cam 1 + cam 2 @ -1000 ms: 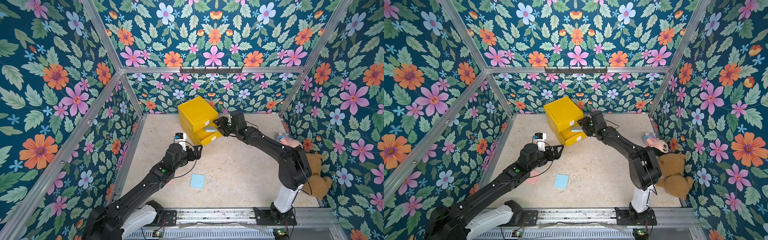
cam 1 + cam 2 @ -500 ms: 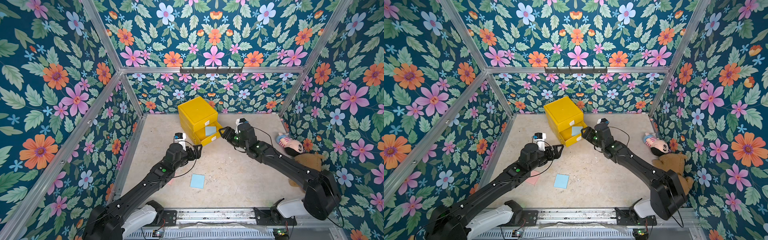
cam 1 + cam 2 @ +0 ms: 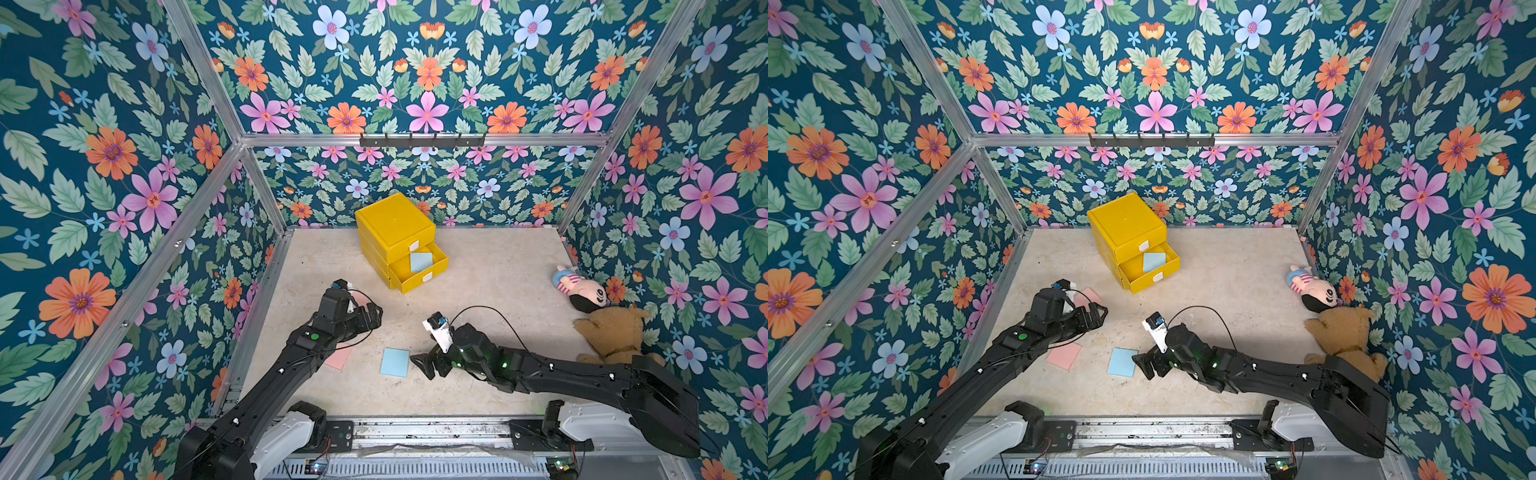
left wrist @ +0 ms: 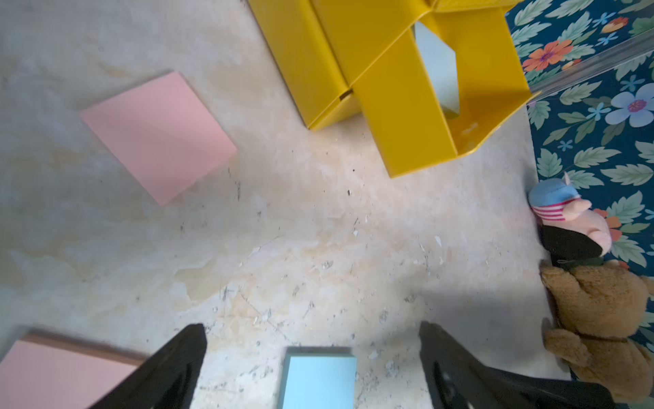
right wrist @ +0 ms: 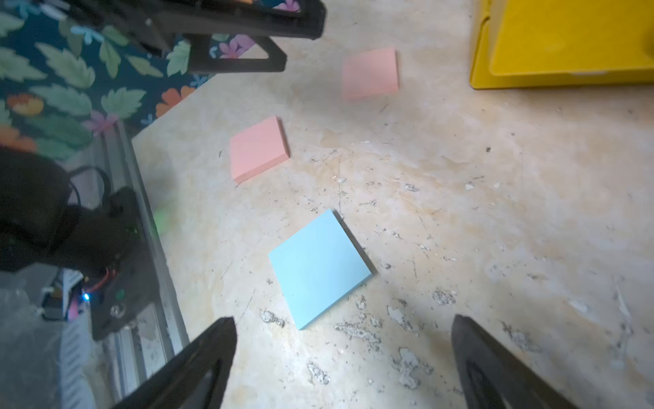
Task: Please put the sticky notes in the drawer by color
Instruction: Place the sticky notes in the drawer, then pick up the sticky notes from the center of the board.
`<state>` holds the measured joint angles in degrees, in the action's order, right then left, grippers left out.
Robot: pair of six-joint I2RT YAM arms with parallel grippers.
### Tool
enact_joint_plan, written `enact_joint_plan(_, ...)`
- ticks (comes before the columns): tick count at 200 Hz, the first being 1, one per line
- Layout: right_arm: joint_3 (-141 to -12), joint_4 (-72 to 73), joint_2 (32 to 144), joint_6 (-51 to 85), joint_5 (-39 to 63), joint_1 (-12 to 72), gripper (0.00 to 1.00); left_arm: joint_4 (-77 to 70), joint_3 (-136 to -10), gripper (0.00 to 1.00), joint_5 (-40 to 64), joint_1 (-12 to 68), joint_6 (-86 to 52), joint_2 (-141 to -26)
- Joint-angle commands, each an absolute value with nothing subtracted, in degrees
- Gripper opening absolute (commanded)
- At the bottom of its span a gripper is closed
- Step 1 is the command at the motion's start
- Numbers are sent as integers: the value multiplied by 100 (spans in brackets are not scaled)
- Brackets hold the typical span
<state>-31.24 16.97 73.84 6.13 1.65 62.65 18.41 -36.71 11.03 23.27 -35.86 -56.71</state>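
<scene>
Presently on the beige floor [image 3: 490,270], clock read from the top views with twelve at the back wall:

1. Drawer cabinet [image 3: 392,222]: bright yellow, standing at twelve o'clock close to the back wall and turned at an angle. White tab handles on the fronts.
2. Open drawer [image 3: 411,283]: one of the lower ones, pulled out toward five o'clock.
3. Blue note [image 3: 421,262]: light blue, lying inside the open drawer.
4. Blue pad [image 3: 395,362]: light blue, flat on the floor at six o'clock, just beside the right gripper's tips and not touching them.
5. Pink pad [image 3: 1064,355]: flat at seven o'clock, one edge hidden under the left arm in both top views.
6. Second pink pad [image 3: 1090,296]: flat at nine o'clock, between the left gripper and the cabinet, partly hidden behind the left wrist.
7. Left gripper [image 3: 372,313]: fingers spread, nothing between them, hovering above the floor at nine o'clock.
8. Right gripper [image 3: 420,365]: fingers spread wide and empty, low over the floor at six o'clock, tips pointing toward nine o'clock at the blue pad.
9. Striped doll [image 3: 579,286] and teddy bear [image 3: 611,332]: at three o'clock against the side wall, just beside each other.
</scene>
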Motion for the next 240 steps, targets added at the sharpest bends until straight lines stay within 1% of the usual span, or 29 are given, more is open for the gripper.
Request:
enact_joint_plan(1,-3101,2740,7499,-719,693,6319,99,2329,-3690,100,1344,2184,-3688,-5634)
enact_joint_plan(21,-3332,2703,7850,-1233,942,6319,99,2475,-3658,100,1479,2022,-3752,-5564)
enact_joint_plan(62,-4047,2259,8946,-1923,1042,6336,99,2665,-3668,100,1678,1781,-3694,-5502)
enact_joint_plan(121,-4493,2459,10169,-2185,1121,6346,99,2876,-3695,100,1758,1442,-3463,-5625)
enact_joint_plan(169,-4520,2606,10627,-2187,1082,6346,98,2944,-3657,100,1806,1321,-3380,-5546)
enact_joint_plan(196,-4479,2575,10743,-2262,975,6346,94,2988,-3665,100,1824,1288,-3322,-5580)
enact_joint_plan(208,-4464,2543,10771,-2282,887,6346,86,2988,-3663,100,1835,1279,-3309,-5599)
enact_joint_plan(214,-4456,2507,10780,-2281,864,6349,83,2983,-3660,100,1854,1283,-3313,-5602)
enact_joint_plan(240,-4391,2527,10738,-2312,805,6350,81,2971,-3655,100,1905,1267,-3343,-5598)
